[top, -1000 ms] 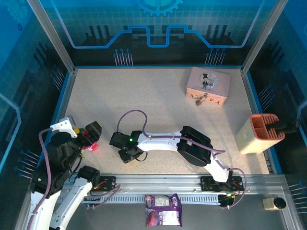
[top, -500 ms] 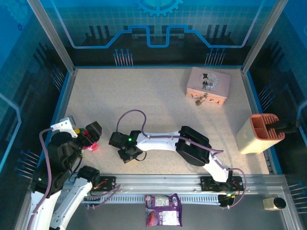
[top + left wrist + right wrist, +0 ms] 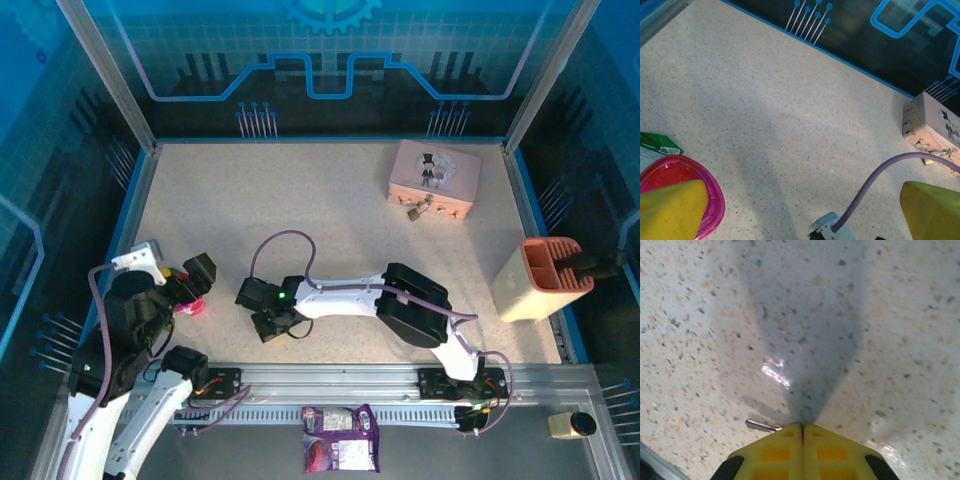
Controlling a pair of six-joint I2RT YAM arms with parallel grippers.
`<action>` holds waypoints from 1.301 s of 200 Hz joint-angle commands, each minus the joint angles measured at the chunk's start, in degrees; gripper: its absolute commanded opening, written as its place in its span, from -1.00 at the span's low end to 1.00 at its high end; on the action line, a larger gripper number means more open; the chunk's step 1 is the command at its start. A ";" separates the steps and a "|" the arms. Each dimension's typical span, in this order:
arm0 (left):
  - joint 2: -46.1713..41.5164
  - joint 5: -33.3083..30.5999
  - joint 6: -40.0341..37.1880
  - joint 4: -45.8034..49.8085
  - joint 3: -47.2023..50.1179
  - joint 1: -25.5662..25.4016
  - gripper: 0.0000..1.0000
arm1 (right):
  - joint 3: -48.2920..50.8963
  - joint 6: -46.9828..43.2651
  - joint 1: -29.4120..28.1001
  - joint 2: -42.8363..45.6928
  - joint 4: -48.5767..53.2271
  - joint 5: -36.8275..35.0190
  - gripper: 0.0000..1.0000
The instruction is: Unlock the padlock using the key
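Sitting at the front of the pink box [image 3: 435,172], the brass padlock [image 3: 413,212] is well apart from the right end effector [image 3: 265,325], whose yellow fingers [image 3: 775,454] press together down at the speckled worktop [image 3: 850,310], a thin silver key [image 3: 760,425] jutting beside their tips. The left end effector [image 3: 190,285] gapes wide.

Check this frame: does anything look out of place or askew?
A purple packet lies off the table, against the front rail between the arm bases. At the tips of the shut right pincer, a thin metal piece pokes out sideways; whether it is gripped is unclear.
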State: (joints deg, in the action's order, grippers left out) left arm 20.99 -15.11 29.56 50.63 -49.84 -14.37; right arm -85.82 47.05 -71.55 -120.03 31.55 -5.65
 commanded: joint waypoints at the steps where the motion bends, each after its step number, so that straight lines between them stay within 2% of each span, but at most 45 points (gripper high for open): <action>1: 2.20 3.53 -0.49 -1.92 0.80 0.64 0.98 | 3.81 2.54 0.81 4.68 -3.87 -1.58 -1.00; 62: 8.42 10.89 1.39 -5.92 2.20 1.36 0.98 | 19.46 10.71 4.66 17.47 -16.38 -3.89 -1.00; 109: 15.70 24.80 11.69 -20.04 8.83 -0.44 0.95 | 31.03 15.29 9.06 30.85 -23.31 -7.61 -1.00; 131: 18.76 24.03 14.28 -24.63 11.05 -5.05 0.92 | 34.70 15.32 10.91 35.65 -24.48 -9.28 -1.00; 157: 21.02 20.78 15.35 -26.26 11.82 -9.27 0.92 | 35.11 14.01 12.30 36.39 -24.74 -8.89 -1.00; 203: 22.20 21.00 19.86 -29.41 15.02 -10.68 0.91 | 33.70 11.60 12.31 32.32 -24.47 -7.24 -1.00; 222: 22.42 23.72 21.79 -33.91 17.39 -10.68 0.90 | 33.24 10.64 12.87 33.47 -24.16 -7.11 -1.00; 238: 22.69 25.47 20.76 -38.15 18.90 -10.75 0.88 | 33.66 10.52 14.57 35.52 -23.63 -5.86 -1.00; 260: 22.57 25.93 13.09 -45.75 21.46 -11.74 0.86 | 34.90 10.11 17.88 40.41 -22.76 -4.14 -1.00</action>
State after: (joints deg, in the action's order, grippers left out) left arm 43.72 8.03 48.56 15.75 -30.65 -24.91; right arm -51.53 58.43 -57.08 -85.60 7.99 -11.40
